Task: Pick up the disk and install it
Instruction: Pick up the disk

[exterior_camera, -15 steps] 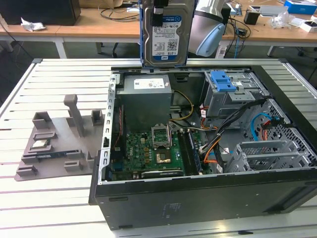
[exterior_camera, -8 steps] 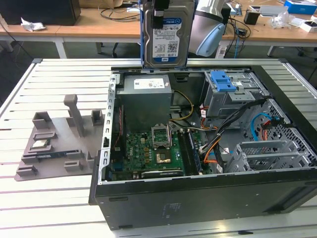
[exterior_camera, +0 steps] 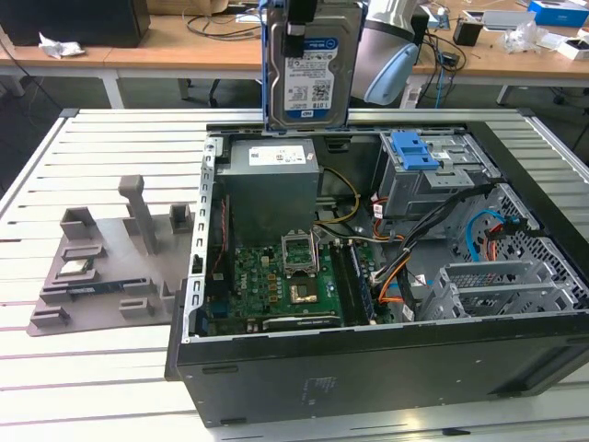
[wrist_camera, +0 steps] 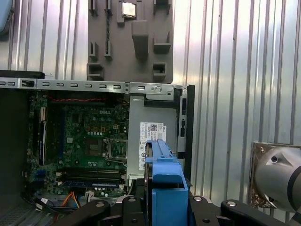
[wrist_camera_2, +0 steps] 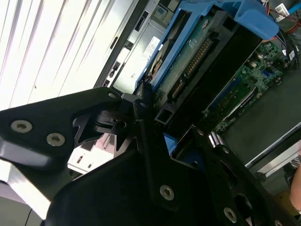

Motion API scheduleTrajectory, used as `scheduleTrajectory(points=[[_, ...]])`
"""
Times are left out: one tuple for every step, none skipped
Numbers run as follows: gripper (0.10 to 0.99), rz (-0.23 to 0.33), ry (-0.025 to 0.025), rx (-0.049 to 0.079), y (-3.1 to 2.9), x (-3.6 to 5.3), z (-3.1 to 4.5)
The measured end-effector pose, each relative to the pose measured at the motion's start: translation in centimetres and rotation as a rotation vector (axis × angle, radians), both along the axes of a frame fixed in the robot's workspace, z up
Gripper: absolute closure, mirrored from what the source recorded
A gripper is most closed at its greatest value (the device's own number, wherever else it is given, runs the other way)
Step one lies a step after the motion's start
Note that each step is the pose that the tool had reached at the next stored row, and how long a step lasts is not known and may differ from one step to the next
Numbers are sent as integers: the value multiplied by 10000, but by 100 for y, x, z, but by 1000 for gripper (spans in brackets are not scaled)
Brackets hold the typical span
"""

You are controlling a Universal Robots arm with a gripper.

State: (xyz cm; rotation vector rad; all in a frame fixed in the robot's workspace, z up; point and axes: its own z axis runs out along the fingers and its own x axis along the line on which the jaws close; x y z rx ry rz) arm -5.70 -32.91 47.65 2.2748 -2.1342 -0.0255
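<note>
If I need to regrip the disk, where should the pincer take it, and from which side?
Take the disk by its upper end, from above, as the pincer does now. It hangs upright over the computer case, so its two broad flat faces offer parallel surfaces for clamping, and the lower end is left free. The blue frame along its edges looks narrower, probably less secure.

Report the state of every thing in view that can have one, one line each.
disk, held upright above the case, clamped in the gripper.
gripper, shut on the disk.
computer case, lying on its side, panel off, inside exposed.
grey power supply, mounted inside the case.
grey fixture, on the table beside the case, a chip resting on it.
</note>
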Motion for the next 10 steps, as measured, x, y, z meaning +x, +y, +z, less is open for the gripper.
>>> scheduleTrajectory(points=[[722, 0, -1, 0, 0, 2, -7], [722, 0, 0, 0, 0, 4, -13], [722, 1, 0, -1, 0, 6, -21], [722, -1, 0, 0, 0, 7, -29], [722, -2, 0, 0, 0, 8, -39], [722, -1, -1, 1, 0, 8, -48], [722, 0, 0, 0, 0, 9, -58], [722, -1, 0, 0, 0, 10, -67], [722, 0, 0, 0, -2, 11, -77], [722, 2, 1, -3, -13, 11, -80]])
